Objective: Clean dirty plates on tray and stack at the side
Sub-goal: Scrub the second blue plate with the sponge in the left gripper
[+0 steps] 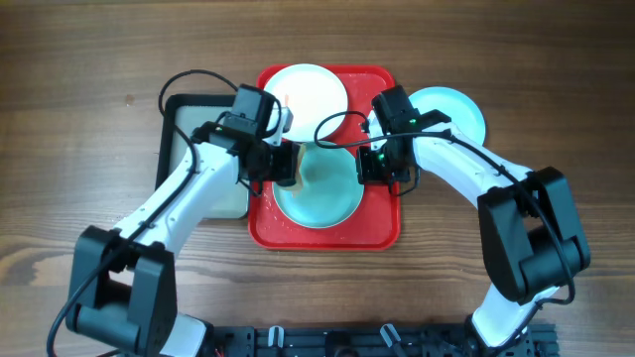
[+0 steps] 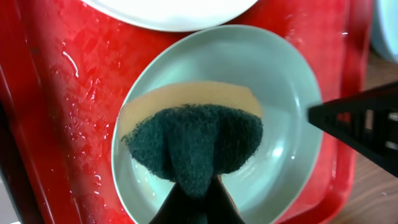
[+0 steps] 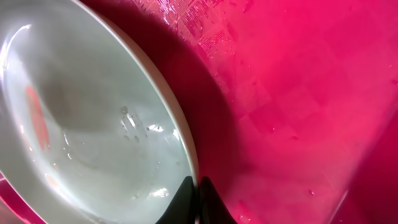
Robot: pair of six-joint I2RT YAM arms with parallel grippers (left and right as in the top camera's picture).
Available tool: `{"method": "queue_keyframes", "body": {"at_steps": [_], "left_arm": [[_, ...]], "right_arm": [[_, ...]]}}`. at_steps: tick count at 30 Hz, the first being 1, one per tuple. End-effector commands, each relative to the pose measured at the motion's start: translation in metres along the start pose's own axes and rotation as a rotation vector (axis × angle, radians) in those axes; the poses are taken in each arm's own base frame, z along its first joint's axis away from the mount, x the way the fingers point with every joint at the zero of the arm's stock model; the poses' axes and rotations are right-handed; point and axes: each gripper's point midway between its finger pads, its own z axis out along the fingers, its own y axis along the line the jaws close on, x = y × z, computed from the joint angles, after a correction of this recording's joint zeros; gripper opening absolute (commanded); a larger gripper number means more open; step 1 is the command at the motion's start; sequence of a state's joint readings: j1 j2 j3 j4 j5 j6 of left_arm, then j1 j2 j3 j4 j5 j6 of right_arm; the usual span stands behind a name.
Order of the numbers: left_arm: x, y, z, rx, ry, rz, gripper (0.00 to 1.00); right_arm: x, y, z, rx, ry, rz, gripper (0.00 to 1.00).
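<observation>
My left gripper (image 2: 198,186) is clenched on the sponge (image 2: 193,134), held low so it can scrub the turquoise plate (image 2: 280,81) lying directly under it on the red tray (image 2: 56,93). My right gripper (image 3: 198,190) is pinching this plate's rim, I think to stop it sliding. The white plate (image 1: 306,89) lies just beyond both grippers; a second turquoise plate (image 1: 451,107) sits off the tray, beyond the right one

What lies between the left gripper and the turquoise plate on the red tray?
A sponge, held by the left gripper, over the turquoise plate; the left wrist view shows it.
</observation>
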State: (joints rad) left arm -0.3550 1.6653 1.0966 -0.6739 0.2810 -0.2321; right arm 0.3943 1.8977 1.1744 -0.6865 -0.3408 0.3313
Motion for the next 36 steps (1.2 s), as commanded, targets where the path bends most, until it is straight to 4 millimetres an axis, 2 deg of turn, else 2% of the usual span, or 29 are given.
{"method": "queue_keyframes", "body": {"at_steps": [1, 6, 14, 29, 36], "left_arm": [[0.003, 0.001, 0.009, -0.059, -0.002, -0.023, 0.04], [0.004, 0.003, 0.011, -0.162, -0.033, -0.037, 0.04], [0.011, -0.015, 0.017, -0.185, -0.045, -0.028, 0.04], [0.012, -0.013, 0.017, -0.213, -0.059, -0.047, 0.04], [0.025, -0.004, 0.025, -0.227, -0.033, -0.051, 0.04]], "right_arm": [[0.000, 0.007, -0.006, -0.031, -0.011, -0.025, 0.04], [0.000, 0.007, -0.006, -0.031, -0.012, -0.024, 0.04], [-0.001, 0.008, -0.006, -0.033, -0.017, -0.025, 0.04], [-0.002, 0.008, -0.006, -0.033, -0.018, -0.027, 0.05], [-0.002, 0.008, -0.006, -0.033, -0.019, -0.028, 0.05]]}}
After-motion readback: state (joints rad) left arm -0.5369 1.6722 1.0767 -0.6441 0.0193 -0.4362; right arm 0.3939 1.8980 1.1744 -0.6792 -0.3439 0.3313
